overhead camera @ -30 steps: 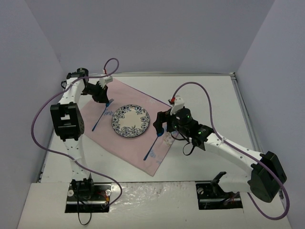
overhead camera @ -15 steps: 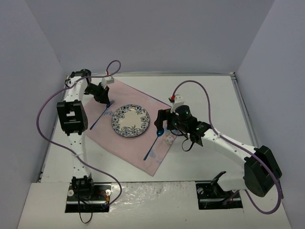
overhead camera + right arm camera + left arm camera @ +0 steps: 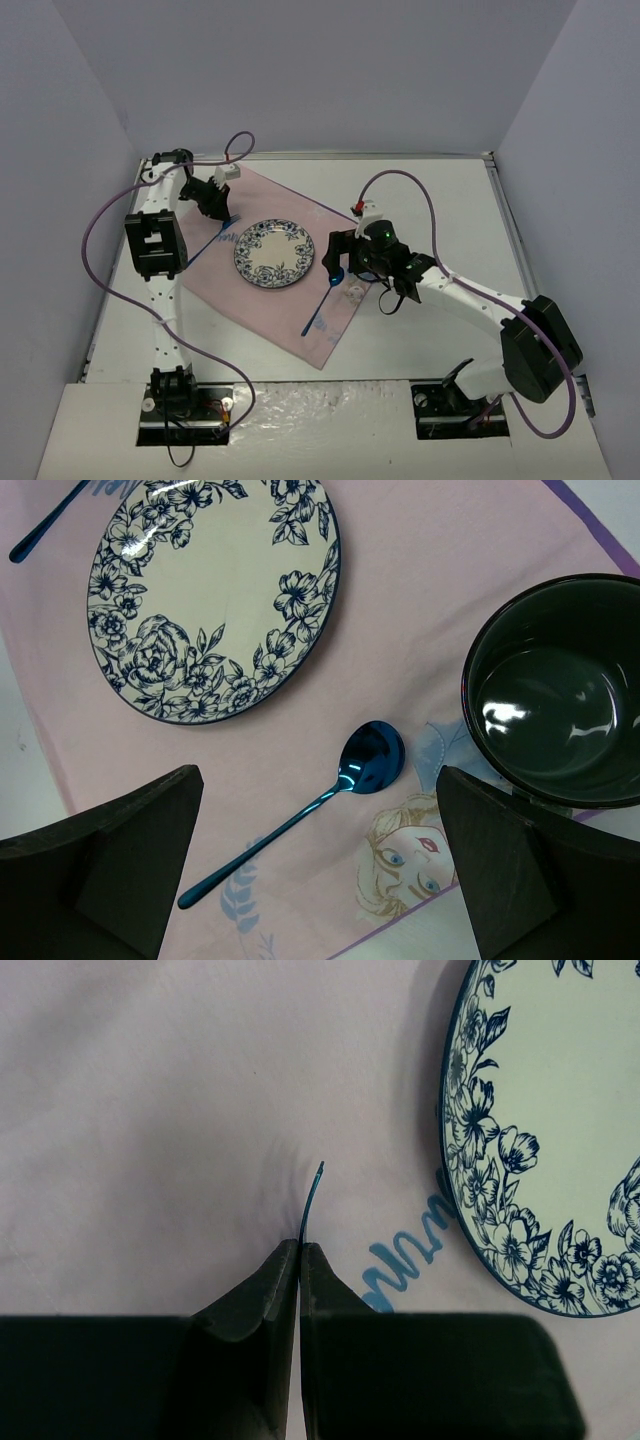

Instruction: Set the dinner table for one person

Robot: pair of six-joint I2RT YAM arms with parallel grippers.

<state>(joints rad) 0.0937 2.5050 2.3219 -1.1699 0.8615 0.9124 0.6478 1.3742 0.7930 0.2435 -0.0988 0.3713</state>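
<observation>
Because the setting is laid on the skewed pink cloth (image 3: 270, 305) and not square to the tabletop (image 3: 440, 200), every piece follows the cloth's slant. The tabletop itself lies flat under everything, filling the floor between the walls. Its long axis appears to run left to right, with the cloth left of its middle.

The plate (image 3: 274, 253) sits at the cloth's centre. Left of it a thin blue utensil (image 3: 212, 245) runs from far-right to near-left, and I cannot tell whether it is a fork or a knife. The left fingers (image 3: 285, 1290) are clenched on its far end, a blue sliver poking out beyond their tips. This is probably to line it up beside the plate.

The right fingers (image 3: 110, 860) hang spread wide and grasp nothing, above a blue spoon (image 3: 370, 760). Its head lies far and its handle near-left, roughly parallel to the other utensil. A dark bowl (image 3: 548, 690) stands just right of the spoon's head, where a reaching diner would find it.
</observation>
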